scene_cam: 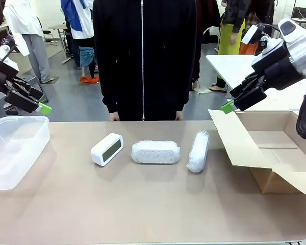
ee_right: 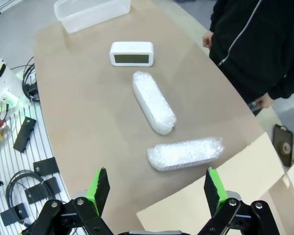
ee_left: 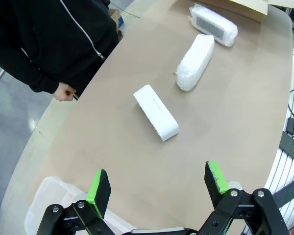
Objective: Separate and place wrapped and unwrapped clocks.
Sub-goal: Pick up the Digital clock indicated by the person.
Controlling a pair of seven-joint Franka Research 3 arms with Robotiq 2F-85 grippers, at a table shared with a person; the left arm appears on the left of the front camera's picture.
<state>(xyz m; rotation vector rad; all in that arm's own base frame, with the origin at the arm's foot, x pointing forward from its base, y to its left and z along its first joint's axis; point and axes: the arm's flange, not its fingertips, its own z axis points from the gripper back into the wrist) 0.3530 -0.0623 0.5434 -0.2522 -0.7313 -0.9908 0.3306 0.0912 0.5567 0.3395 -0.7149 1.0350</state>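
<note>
While the left gripper (ee_left: 157,185) and right gripper (ee_right: 156,188) hang above the brown table's (scene_cam: 143,204) ends, both spread wide, a smooth white rectangular plastic clock (scene_cam: 107,149) and two white bubble-wrap bundles, the middle bundle (scene_cam: 155,152) and the right bundle (scene_cam: 197,151), lie spaced mid-table. A clear plastic tub (scene_cam: 20,119) sits at the left edge and an open cardboard box (scene_cam: 234,138) at the right edge, with open tabletop along the near edge.

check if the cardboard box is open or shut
Open: the cardboard box has its flaps folded outward, with its inside showing.
</note>
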